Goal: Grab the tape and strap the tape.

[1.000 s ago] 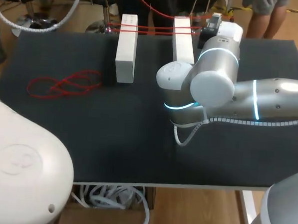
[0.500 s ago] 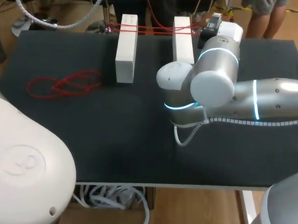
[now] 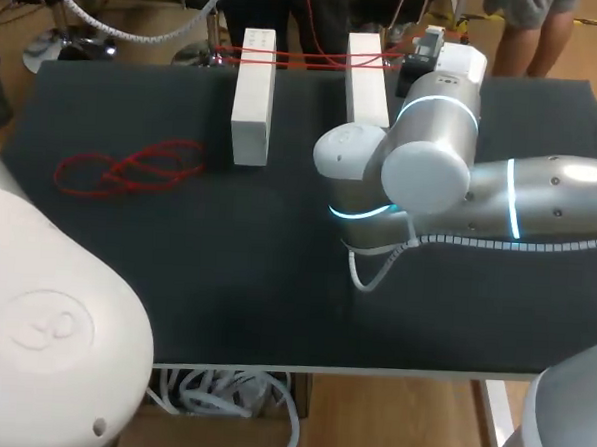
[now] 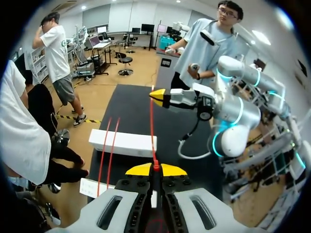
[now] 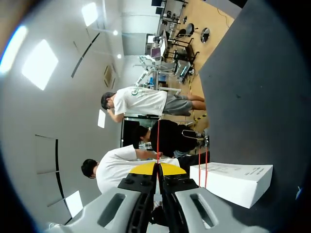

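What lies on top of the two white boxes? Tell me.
Red tape stretches across the far ends of both white boxes. The right arm hides the right box's near end.

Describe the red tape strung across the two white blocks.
Thin red tape, cord-like, stretched in two near-parallel strands across the far ends of both white blocks, resting on their tops. One more slack strand hangs from the left arm's jaws, shut on it, to the right arm's jaws, also shut on it.

Black table (image 3: 225, 280), two white oblong blocks (image 3: 253, 96) parallel, apart, near its far edge
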`<state>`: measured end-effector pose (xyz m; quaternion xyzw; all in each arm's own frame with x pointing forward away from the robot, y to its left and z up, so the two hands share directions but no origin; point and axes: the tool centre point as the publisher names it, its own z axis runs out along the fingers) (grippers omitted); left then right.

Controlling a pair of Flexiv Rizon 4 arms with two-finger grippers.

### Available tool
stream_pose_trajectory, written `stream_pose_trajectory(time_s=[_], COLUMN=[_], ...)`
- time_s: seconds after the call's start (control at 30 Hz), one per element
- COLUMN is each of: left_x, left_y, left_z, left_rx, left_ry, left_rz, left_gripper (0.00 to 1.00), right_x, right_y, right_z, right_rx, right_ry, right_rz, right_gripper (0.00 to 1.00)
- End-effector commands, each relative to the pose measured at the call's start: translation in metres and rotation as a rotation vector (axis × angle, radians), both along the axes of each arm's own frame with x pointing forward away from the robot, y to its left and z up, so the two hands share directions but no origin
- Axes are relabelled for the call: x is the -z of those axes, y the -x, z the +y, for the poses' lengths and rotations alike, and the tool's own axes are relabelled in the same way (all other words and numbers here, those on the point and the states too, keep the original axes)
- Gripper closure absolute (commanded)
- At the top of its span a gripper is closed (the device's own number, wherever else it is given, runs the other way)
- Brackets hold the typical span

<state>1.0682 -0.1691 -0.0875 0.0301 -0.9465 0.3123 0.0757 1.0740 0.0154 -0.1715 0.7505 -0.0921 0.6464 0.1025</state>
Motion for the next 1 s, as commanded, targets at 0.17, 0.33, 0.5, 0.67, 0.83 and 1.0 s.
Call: stream_pose_trajectory(time_s=[0.17,0.33,0.5,0.67,0.83,1.0], left_x=[-0.002,-0.002,-0.002,-0.002,-0.002,-0.002], left_y=[-0.003,-0.003,-0.003,-0.003,-0.003,-0.003], left_z=[-0.002,-0.002,-0.002,-0.002,-0.002,-0.002], left_rx=[0.006,0.006,0.006,0.006,0.006,0.006], left_ry=[-0.023,-0.023,-0.023,-0.023,-0.023,-0.023], left_rz=[0.007,0.007,0.007,0.007,0.007,0.007], left_gripper=[1.0,1.0,1.0,1.0,1.0,1.0], right_x=[-0.003,-0.003,-0.003,-0.003,-0.011,-0.025], right_y=[0.0,0.0,0.0,0.0,0.001,0.001], right_z=[-0.001,-0.001,-0.001,-0.001,0.004,0.001], right_rx=[-0.003,-0.003,-0.003,-0.003,-0.02,-0.104], right_ry=[-0.001,-0.001,-0.001,-0.001,0.179,0.445], right_rz=[0.006,0.006,0.006,0.006,-0.01,-0.036], right_gripper=[1.0,1.0,1.0,1.0,1.0,1.0])
